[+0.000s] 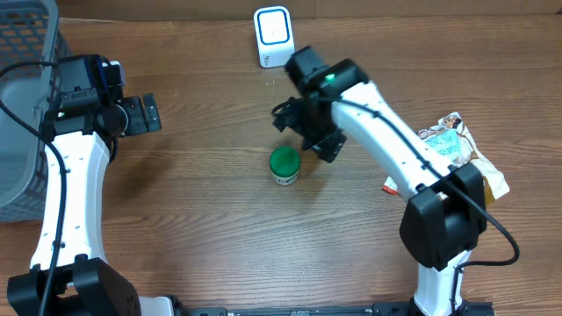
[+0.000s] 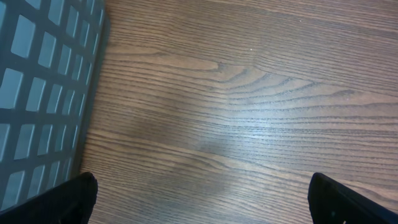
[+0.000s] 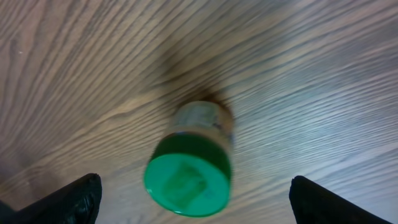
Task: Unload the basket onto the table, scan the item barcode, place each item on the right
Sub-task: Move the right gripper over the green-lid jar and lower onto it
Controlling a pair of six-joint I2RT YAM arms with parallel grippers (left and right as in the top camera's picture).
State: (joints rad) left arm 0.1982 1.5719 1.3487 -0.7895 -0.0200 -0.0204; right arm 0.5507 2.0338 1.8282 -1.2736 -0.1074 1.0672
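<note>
On the wood-grain table (image 1: 202, 184), green-lidded jar (image 1: 284, 165) upright beside the open right end effector (image 1: 318, 145); left end effector (image 1: 145, 114) likewise open

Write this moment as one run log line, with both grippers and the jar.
left gripper: open, empty | right gripper: open, near jar | jar: upright on table, not held
</note>
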